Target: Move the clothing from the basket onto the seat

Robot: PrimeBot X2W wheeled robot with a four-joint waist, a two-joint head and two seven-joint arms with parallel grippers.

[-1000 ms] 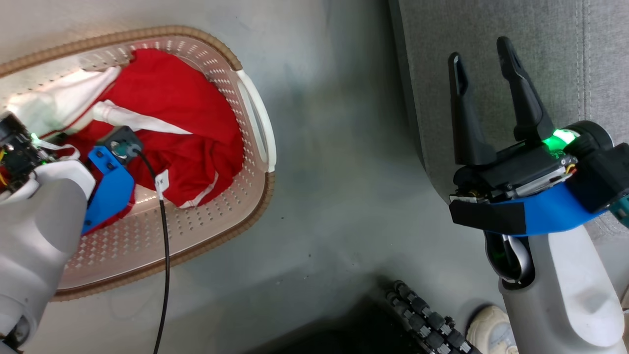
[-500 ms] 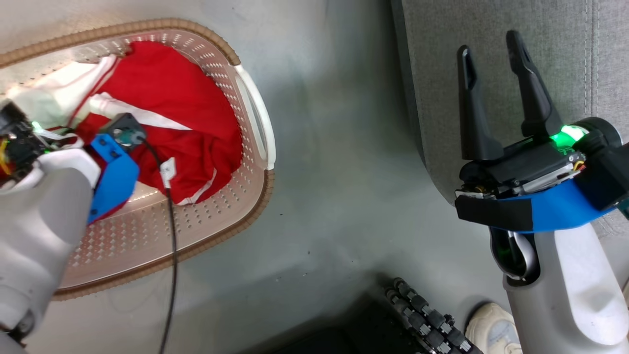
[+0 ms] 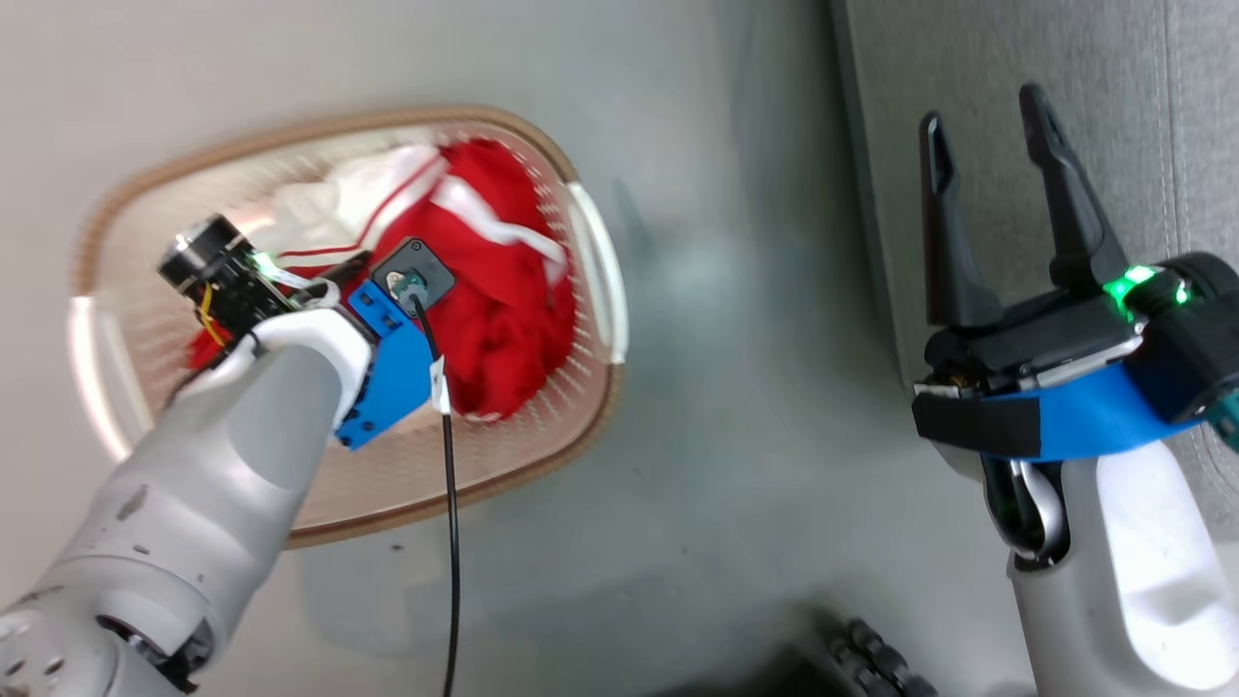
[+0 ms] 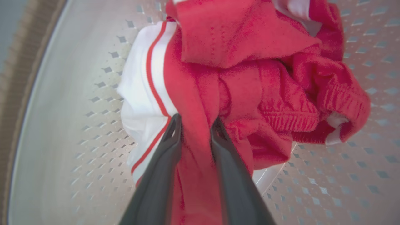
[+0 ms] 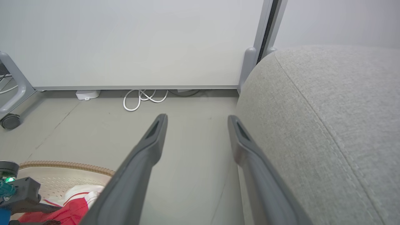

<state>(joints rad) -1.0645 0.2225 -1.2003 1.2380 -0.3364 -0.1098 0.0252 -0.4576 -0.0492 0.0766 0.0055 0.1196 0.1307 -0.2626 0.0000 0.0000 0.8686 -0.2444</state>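
Observation:
The cream basket (image 3: 588, 418) with its brown rim stands on the grey floor at the left of the head view. Red and white clothing (image 3: 503, 290) lies bunched inside it. My left gripper (image 4: 195, 125) reaches down into the basket and is shut on a fold of the red clothing (image 4: 250, 40), which hangs gathered around its fingers. My left wrist covers the fingers in the head view. The light-grey seat (image 3: 1113, 58) is at the right. My right gripper (image 3: 982, 106) is held open with nothing in it over the seat's edge (image 5: 328, 125).
A black cable (image 3: 450, 542) hangs from my left wrist across the basket's near rim. Bare grey floor (image 3: 736, 387) separates basket and seat. A white wall panel, a coiled white cable (image 5: 143, 97) and a caster wheel (image 5: 9, 121) lie beyond.
The head camera has shifted, so the basket now sits more centrally. The red clothing, lying in a loose heap before, is bunched up around my left gripper. The right gripper stays open.

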